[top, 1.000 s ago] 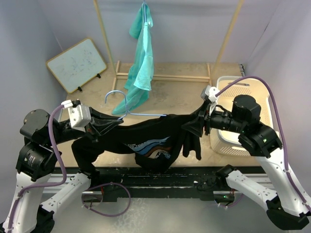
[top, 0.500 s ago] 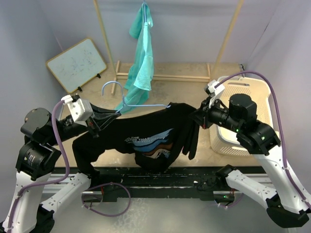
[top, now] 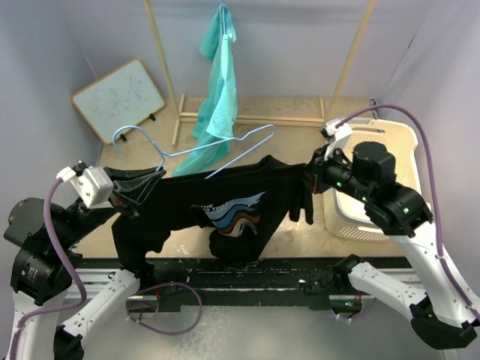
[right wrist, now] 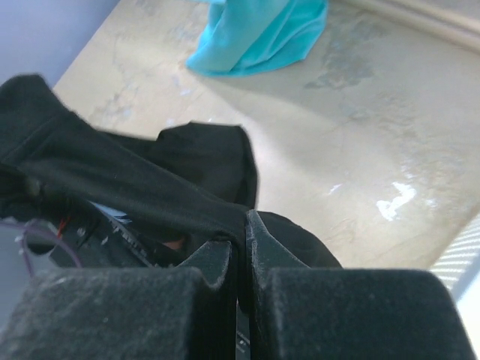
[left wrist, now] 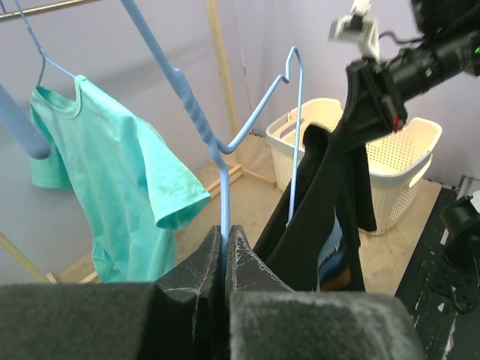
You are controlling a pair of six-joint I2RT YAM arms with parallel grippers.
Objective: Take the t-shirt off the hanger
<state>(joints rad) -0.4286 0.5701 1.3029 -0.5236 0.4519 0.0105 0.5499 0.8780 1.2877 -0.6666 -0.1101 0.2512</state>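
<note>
The black t-shirt with a blue wave print sags between my two arms over the table's front. My right gripper is shut on its right shoulder; in the right wrist view the cloth is pinched between the fingertips. My left gripper is shut on the light blue wire hanger, whose wire runs straight up from the closed jaws. Most of the hanger stands bare above the shirt, hook to the left. Whether any wire is still inside the cloth I cannot tell.
A teal t-shirt hangs on a wooden rack at the back. A small whiteboard leans at the back left. A white laundry basket stands on the right, behind my right arm.
My right gripper shut on the shirt's shoulder. My left arm pulled back and left with the hanger, which swung up out of the shirt; the shirt now sags less.
</note>
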